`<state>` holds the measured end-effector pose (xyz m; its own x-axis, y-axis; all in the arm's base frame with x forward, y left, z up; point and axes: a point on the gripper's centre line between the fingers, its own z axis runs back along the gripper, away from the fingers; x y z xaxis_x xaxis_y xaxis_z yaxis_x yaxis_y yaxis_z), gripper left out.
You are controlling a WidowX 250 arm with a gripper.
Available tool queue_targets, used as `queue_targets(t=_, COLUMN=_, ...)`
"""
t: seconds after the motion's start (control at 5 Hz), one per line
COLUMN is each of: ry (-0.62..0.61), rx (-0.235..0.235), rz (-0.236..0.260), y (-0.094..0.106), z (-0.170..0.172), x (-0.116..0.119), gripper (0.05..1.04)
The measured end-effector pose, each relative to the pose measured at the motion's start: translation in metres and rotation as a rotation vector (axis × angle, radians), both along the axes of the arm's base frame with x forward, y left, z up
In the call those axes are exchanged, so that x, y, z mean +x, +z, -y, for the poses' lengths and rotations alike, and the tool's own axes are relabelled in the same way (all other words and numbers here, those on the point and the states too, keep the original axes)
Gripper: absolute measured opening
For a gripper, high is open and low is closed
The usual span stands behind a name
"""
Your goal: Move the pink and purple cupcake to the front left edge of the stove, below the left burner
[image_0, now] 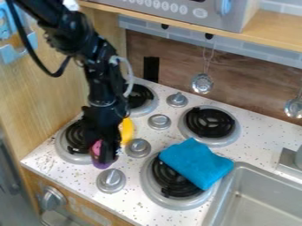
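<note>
The black gripper [107, 152] hangs down at the left of the stove top, beside the left front burner [66, 143]. A purple and pink object [101, 164] is right at its lower end, partly hidden behind it; whether it is held cannot be made out. Just right of the gripper is a yellow object [126, 130], also partly covered by the arm. A folded blue cloth [196, 162] lies across the right front burner [154, 187], covering part of its black coil.
Silver knobs [138, 148] stand between the burners. At the back are two more burners, one [209, 122] on the right. A metal sink [259, 194] is at the lower right. A ladle [201, 83] hangs on the back wall, and a wooden panel [56, 88] borders the left side.
</note>
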<state>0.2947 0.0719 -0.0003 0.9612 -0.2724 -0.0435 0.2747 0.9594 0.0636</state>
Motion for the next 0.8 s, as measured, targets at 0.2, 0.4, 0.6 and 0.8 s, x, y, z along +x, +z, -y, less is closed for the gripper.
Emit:
queue_targets(t=0.2, ry=0.013, rx=-0.017, rz=0.056, y=-0.006, z=-0.004, x=0.002, gripper=0.851)
queue_targets(t=0.4, ry=0.047, rx=-0.029, rz=0.117, y=-0.012, z=-0.014, x=0.005, gripper=0.851)
queue_targets(t=0.6, ry=0.102, rx=-0.02, rz=0.15, y=-0.019, z=-0.03, x=0.002, gripper=0.851)
queue_targets(t=0.8, ry=0.11, rx=-0.003, rz=0.147, y=-0.022, z=-0.035, x=-0.003, gripper=0.851)
